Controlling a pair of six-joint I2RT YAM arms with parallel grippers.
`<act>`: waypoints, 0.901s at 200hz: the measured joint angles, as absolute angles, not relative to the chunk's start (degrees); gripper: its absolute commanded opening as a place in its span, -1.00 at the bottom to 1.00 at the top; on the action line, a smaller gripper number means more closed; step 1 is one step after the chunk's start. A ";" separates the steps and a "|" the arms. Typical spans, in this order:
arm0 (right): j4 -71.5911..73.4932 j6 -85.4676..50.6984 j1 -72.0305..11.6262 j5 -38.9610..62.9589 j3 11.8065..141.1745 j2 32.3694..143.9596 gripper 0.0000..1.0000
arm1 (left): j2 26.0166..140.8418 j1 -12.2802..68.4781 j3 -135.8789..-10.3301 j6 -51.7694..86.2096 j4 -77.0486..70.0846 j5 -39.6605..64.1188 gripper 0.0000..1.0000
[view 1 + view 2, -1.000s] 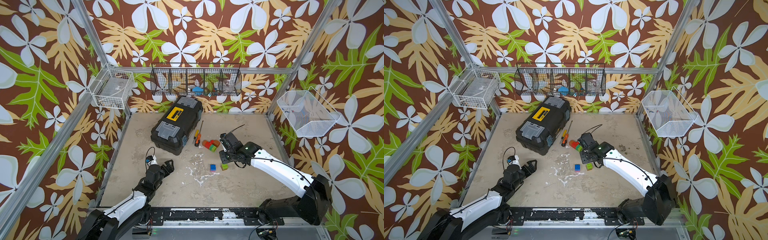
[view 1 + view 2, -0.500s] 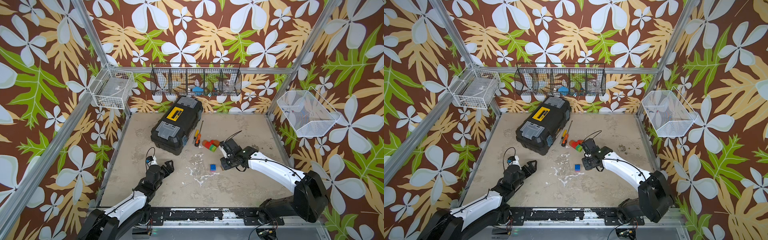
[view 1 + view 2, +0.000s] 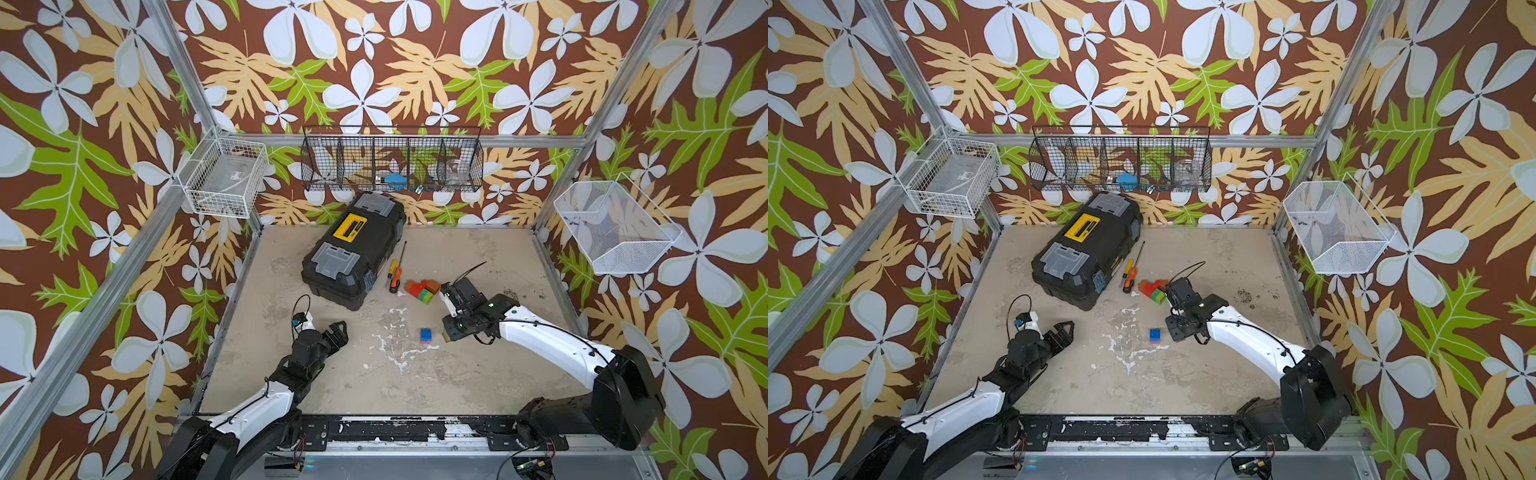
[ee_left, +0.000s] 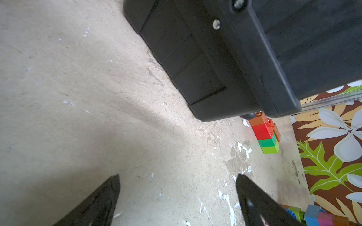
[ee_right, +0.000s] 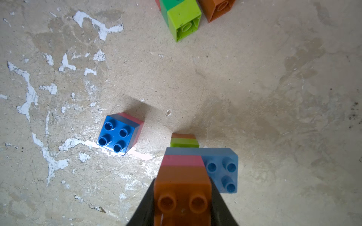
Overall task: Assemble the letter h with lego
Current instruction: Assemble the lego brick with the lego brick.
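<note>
- Right gripper (image 5: 182,203) clamped on the orange top brick of the partial letter h (image 5: 183,162), just beside the blue-pink lego (image 5: 117,135) on the counter (image 5: 274,97).
- Left gripper (image 3: 337,332) spread wide, empty.
- Likely light, rigid, slick plastic; stud joints may pop, so pinch the flat sides.

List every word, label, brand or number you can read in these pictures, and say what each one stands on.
No text is legible.
Yellow label on the toolbox lid: dark marks, too blurred to read.
Sheet in the white wire basket: print too small to read.
</note>
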State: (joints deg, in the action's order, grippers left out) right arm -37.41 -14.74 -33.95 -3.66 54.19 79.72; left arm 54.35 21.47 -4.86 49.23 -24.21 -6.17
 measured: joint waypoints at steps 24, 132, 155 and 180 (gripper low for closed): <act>-36.51 -14.94 -32.84 -3.42 53.34 79.79 -0.85 | 54.04 21.47 -4.86 49.23 -24.21 -6.17 0.92; -34.70 -15.31 -31.68 0.30 52.31 78.91 -0.84 | 54.11 21.47 -4.80 49.23 -24.23 -6.15 0.92; -36.47 -16.12 -31.68 0.84 53.74 77.67 -0.81 | 54.11 21.47 -4.82 49.23 -24.23 -6.17 0.92; -36.64 -16.51 -31.68 1.41 54.43 75.31 -0.80 | 54.19 21.47 -4.82 49.23 -24.23 -6.13 0.92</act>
State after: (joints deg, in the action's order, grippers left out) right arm -36.64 -16.51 -31.68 1.41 54.43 75.31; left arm 54.19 21.47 -4.82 49.23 -24.23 -6.13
